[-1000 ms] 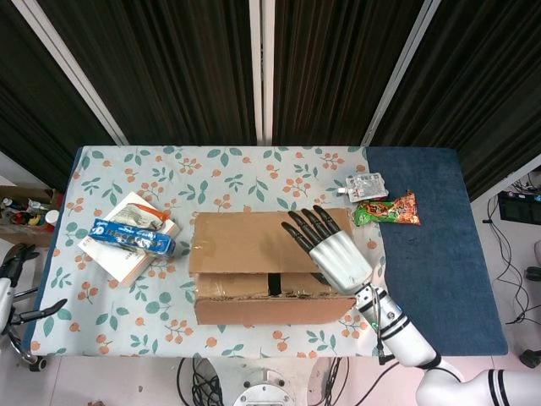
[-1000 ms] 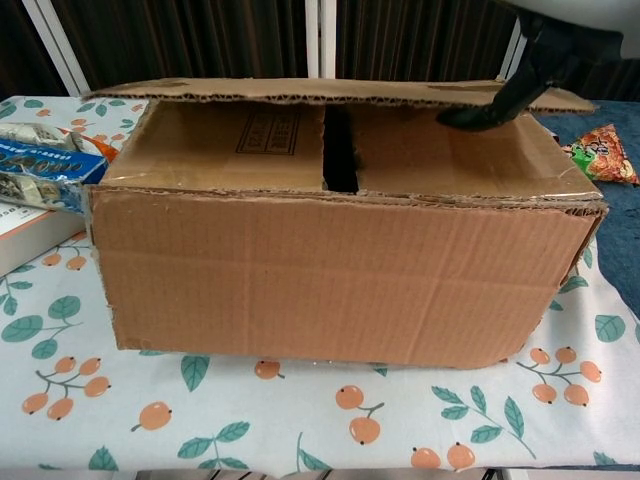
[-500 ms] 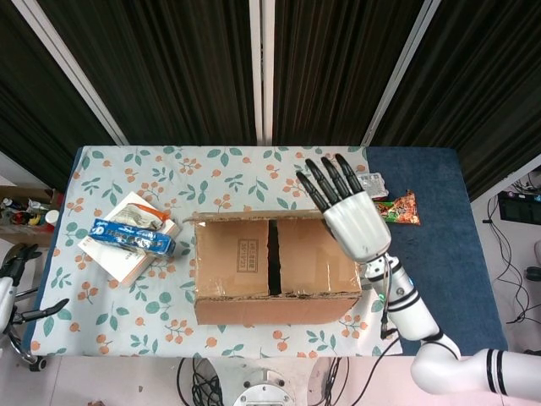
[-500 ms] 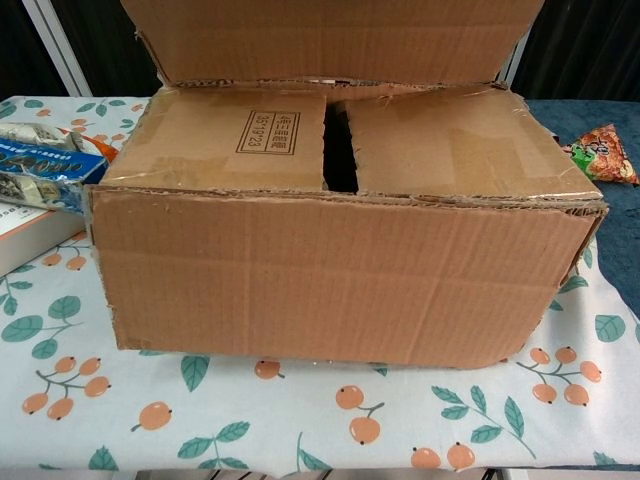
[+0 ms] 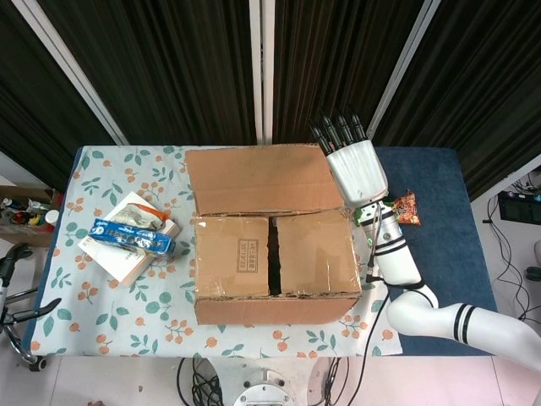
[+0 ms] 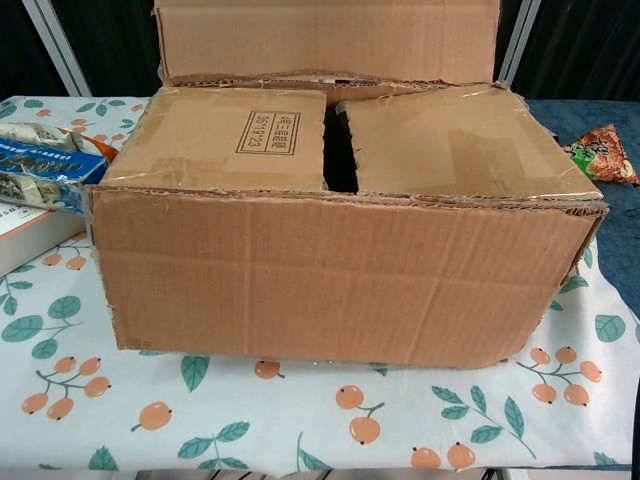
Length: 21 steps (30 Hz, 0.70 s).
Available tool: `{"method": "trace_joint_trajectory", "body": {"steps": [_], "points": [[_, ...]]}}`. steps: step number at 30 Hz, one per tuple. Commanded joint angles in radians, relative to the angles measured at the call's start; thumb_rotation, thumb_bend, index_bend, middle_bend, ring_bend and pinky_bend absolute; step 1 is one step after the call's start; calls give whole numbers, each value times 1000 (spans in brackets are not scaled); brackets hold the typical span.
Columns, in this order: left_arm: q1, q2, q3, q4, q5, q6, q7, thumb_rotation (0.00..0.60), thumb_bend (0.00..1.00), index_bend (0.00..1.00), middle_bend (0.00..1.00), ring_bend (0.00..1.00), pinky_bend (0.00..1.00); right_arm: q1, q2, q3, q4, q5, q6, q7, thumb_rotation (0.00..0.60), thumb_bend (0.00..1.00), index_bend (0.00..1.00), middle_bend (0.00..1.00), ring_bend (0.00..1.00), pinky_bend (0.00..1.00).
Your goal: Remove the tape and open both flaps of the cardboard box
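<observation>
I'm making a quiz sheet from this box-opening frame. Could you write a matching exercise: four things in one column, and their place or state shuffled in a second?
Things:
1. far flap
2. inner flaps
3. blue packet
4. right hand

Places or states:
A. lying on the white book
B. folded back, past upright
C. fingers straight, by the far flap's right edge
D. lying flat, dark gap between them

Pairs: 1-B, 2-D, 3-A, 4-C

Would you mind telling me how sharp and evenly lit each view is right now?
Head view: evenly lit, sharp, soft shadows, with the right hand crisp. Chest view: the cardboard box is sharp and evenly lit, its raised rear flap cropped by the frame top.
</observation>
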Motion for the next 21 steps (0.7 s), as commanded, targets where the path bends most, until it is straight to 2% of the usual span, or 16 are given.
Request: {"method": "trace_joint_trajectory", "body": {"steps": [1,3,5,7,10,12,13,16,21], "points": [[0,1,1,3,4,-2,1,440,0,72,155,130,210,3,-8,14,14,-56,22,142,600,332,0,0,0,0],[-1,0,2,4,8,-5,7,440,0,72,155,130,210,-8,24,5,-25,-102,-1,271,600,369,0,0,0,0],[-1,-2,2,5,11,-5,12,440,0,72,155,130,210,-22,80,-15,-82,-158,-46,405,600,467,0,3,0,0],[-1,-5,2,9,14,-3,20,441,0,72,155,130,210,-39,154,-49,-142,-242,-88,536,600,576,5,50,0,0],[-3,-11,2,18,18,-3,37,440,0,72,155,130,210,-55,245,-99,-216,-327,-140,669,600,798,156,171,0,0],[-6,-16,0,18,23,-3,36,438,0,72,155,130,210,-60,297,-135,-258,-366,-183,717,600,940,342,241,0,0],[-8,-18,-1,19,28,-2,34,439,0,72,155,130,210,-61,314,-150,-269,-383,-198,726,600,978,424,270,0,0],[-10,-28,0,29,52,10,35,440,0,72,155,130,210,-61,354,-205,-296,-434,-249,732,600,1000,525,317,0,0],[-15,-36,5,53,96,25,11,441,14,72,155,130,210,-75,346,-265,-301,-503,-246,758,600,1000,536,337,0,0]]}}
